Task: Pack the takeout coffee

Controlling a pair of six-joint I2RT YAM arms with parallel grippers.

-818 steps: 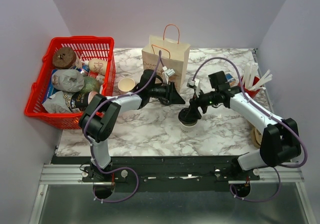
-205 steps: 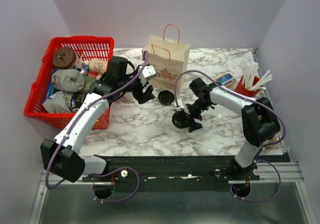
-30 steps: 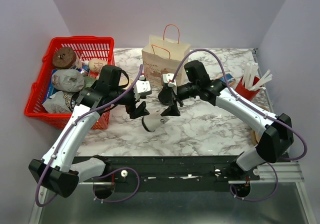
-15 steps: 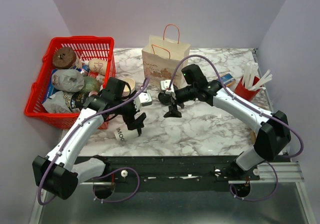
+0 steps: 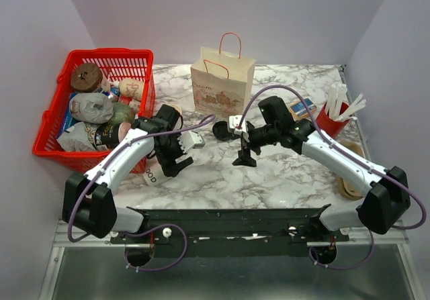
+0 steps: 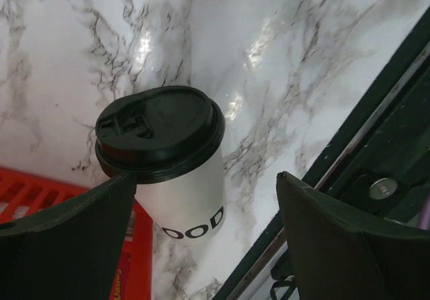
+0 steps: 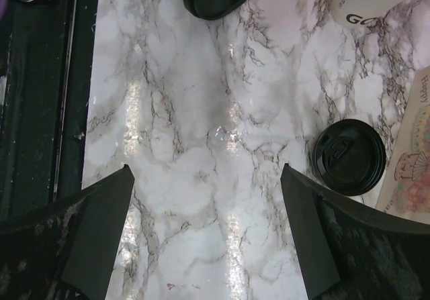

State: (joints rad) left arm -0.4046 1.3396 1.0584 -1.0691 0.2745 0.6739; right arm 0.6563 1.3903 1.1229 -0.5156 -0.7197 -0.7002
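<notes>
The small whitish paper cup with a round black plastic lid (image 6: 164, 139) is found lying on the white marbled table (image 5: 289, 172), near its front edge, just beside the red plastic basket (image 5: 111, 52). The left gripper (image 6: 205, 176) is spread wide above the cup, with a gap seen at one finger. The right gripper (image 7: 206, 169) is spread over bare marble.
</notes>
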